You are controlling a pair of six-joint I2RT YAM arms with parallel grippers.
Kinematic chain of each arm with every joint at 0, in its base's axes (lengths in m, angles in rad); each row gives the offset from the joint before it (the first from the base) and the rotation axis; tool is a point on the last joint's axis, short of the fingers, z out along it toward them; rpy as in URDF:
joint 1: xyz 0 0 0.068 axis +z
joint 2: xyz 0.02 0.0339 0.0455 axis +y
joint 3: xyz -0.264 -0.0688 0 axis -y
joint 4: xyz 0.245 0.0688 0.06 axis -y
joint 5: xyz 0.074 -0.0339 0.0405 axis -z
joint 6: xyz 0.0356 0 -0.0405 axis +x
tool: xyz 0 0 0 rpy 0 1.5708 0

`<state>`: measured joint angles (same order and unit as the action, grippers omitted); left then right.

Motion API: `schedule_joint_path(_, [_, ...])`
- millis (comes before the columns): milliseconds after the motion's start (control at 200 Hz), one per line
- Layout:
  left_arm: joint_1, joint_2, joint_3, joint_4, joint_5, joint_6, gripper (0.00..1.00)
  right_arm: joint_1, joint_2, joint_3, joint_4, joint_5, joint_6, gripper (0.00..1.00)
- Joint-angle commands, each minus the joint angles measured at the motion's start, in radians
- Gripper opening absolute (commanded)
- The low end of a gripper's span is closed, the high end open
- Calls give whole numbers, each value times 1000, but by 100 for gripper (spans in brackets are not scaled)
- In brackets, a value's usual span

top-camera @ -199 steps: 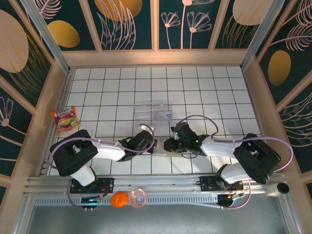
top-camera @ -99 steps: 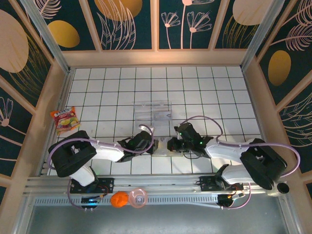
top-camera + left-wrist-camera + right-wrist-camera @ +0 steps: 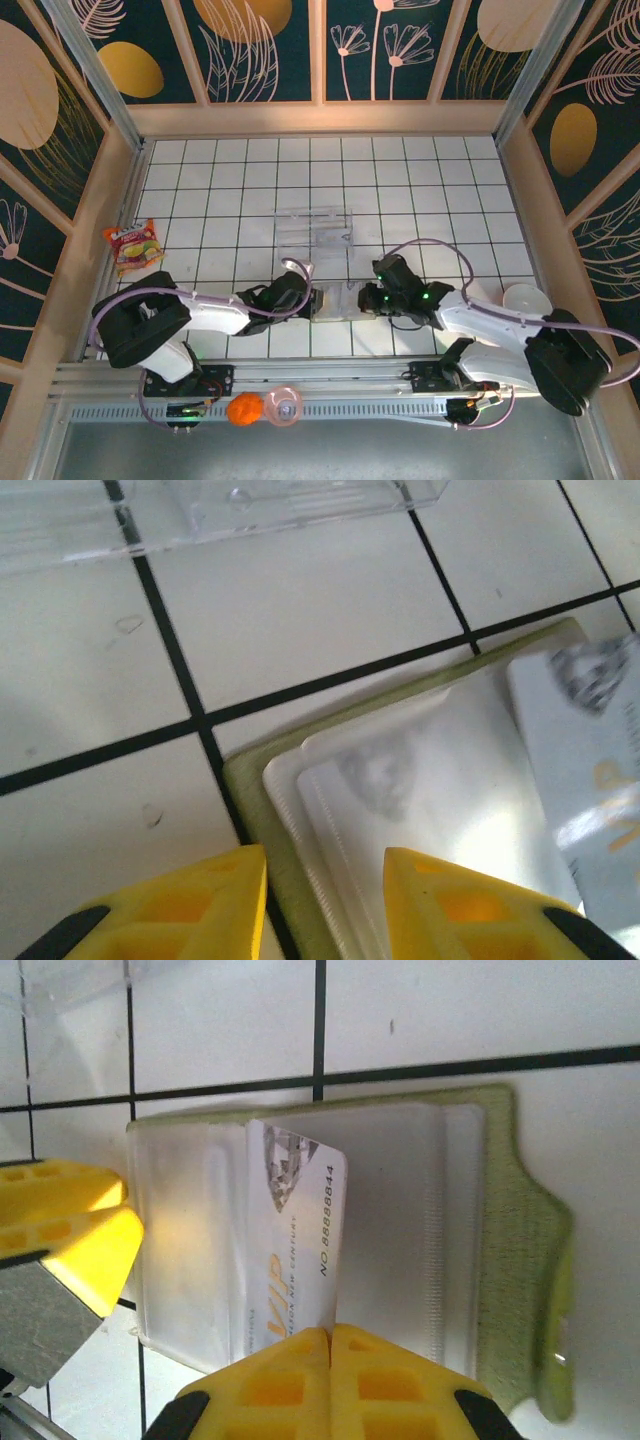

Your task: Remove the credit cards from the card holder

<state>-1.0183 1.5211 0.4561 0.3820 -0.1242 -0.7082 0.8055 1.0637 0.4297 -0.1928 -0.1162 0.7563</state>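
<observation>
From above: shows card holder (image 3: 340,300) open on front tiles between left gripper (image 3: 312,300) and right gripper (image 3: 368,300), drawn rightward since a second ago.

Left wrist: shows fingers part open, wider than before, astride the holder's corner, gripping nothing.

Right wrist: shows fingers pressed together on credit card (image 3: 295,1240) (half out of its pocket); reads "VIP", "NO. 8888844".

Top cam: high at near edge, looks down over whole table (image 3: 250,170). L & R wrist cams: v. close, facing down. All 3 share card holder (image 3: 505,1240).
</observation>
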Motion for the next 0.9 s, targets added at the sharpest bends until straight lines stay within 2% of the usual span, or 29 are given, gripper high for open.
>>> schedule_joint_path(0, [9, -96, -15, -80, -19, 7, 41, -8, -67, 51, -127, 93, -46, 0])
schedule_joint_path(70, [26, -166, -11, -81, 4, 28, 48, -7, -106, 63, -106, 81, -83, 0])
schedule_joint_path(215, [65, -283, -35, 49, 172, 73, 60, -7, -184, 67, 27, -24, -159, 0])
schedule_joint_path(370, [166, -369, -164, 382, 389, -38, 66, -9, -232, 48, 193, -160, -180, 0])
schedule_joint_path(475, [194, -375, -224, 569, 480, -95, 66, -9, -230, 38, 295, -254, -167, 0])
schedule_joint_path(570, [200, -367, -254, 677, 517, -131, 64, -10, -221, 33, 372, -319, -147, 0])
schedule_joint_path(896, [204, -359, -258, 781, 597, -171, 43, 12, -140, 42, 485, -372, -132, 0])
